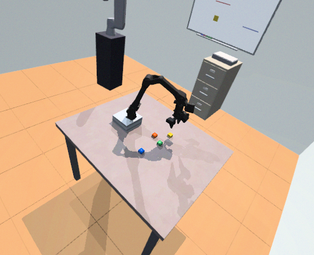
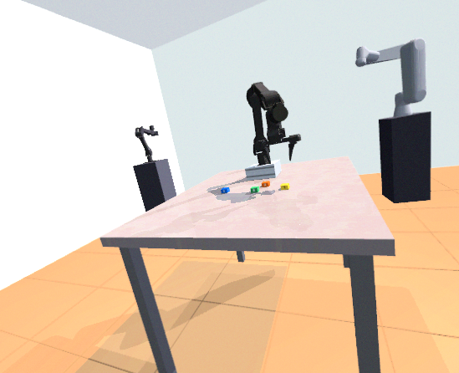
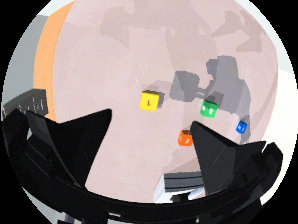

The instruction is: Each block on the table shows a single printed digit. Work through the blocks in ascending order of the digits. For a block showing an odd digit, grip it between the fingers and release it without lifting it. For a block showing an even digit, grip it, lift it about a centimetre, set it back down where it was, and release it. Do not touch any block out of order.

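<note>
Four small blocks lie on the pale table (image 1: 107, 134). A yellow block (image 1: 170, 135) (image 2: 285, 186) (image 3: 149, 102) lies farthest right, an orange block (image 1: 154, 135) (image 2: 265, 183) (image 3: 185, 137) beside it, a green block (image 1: 159, 143) (image 2: 254, 189) (image 3: 209, 108) in front, and a blue block (image 1: 141, 150) (image 2: 225, 190) (image 3: 242, 125) to the left. Their digits are too small to read. My gripper (image 1: 175, 121) (image 2: 292, 154) (image 3: 153, 119) is open and empty. It hangs well above the table, over the yellow block and a little behind it.
The arm's white base box (image 1: 127, 120) (image 2: 264, 169) stands at the back of the table. A dark pedestal with a grey arm (image 1: 110, 61) (image 2: 405, 155) and a filing cabinet (image 1: 214, 86) stand on the floor beyond the table.
</note>
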Motion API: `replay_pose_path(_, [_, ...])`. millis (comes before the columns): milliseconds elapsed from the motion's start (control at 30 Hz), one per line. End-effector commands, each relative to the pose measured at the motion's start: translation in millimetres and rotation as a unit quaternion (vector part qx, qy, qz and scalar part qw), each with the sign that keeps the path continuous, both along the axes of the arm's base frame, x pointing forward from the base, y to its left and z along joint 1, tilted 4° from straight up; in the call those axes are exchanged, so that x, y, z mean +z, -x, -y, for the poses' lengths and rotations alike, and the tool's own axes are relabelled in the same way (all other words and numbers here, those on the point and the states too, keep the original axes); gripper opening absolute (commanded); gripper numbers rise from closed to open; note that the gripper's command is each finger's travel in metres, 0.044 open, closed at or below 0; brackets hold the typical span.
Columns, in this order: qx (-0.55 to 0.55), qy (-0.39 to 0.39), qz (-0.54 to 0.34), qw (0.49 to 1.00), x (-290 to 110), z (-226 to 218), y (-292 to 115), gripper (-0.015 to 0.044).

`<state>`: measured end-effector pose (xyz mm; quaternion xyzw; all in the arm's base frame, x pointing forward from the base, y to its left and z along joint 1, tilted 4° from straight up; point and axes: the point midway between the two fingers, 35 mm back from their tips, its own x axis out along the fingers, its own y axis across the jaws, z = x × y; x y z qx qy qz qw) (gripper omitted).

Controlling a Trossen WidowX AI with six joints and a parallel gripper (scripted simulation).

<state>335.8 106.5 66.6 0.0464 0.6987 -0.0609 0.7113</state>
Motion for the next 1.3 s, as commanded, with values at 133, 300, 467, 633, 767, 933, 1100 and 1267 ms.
replay_pose_path(133, [-0.003, 0.007, -0.021, 1.0, -72.7, 4.0, 9.0, 0.04])
replay_pose_path(300, [-0.003, 0.007, -0.021, 1.0, -76.9, 4.1, 8.9, 0.04])
replay_pose_path(467, [-0.003, 0.007, -0.021, 1.0, -85.2, 4.3, 8.9, 0.04])
replay_pose_path(633, [-0.003, 0.007, -0.021, 1.0, -93.4, 4.6, 9.1, 0.04])
replay_pose_path(767, [-0.003, 0.007, -0.021, 1.0, -100.0, 4.9, 9.4, 0.04])
replay_pose_path(933, [-0.003, 0.007, -0.021, 1.0, -107.9, 5.3, 10.0, 0.04])
replay_pose_path(1100, [-0.003, 0.007, -0.021, 1.0, -108.9, 5.3, 10.1, 0.0348])
replay_pose_path(1267, [-0.003, 0.007, -0.021, 1.0, -108.9, 5.3, 10.1, 0.0216])
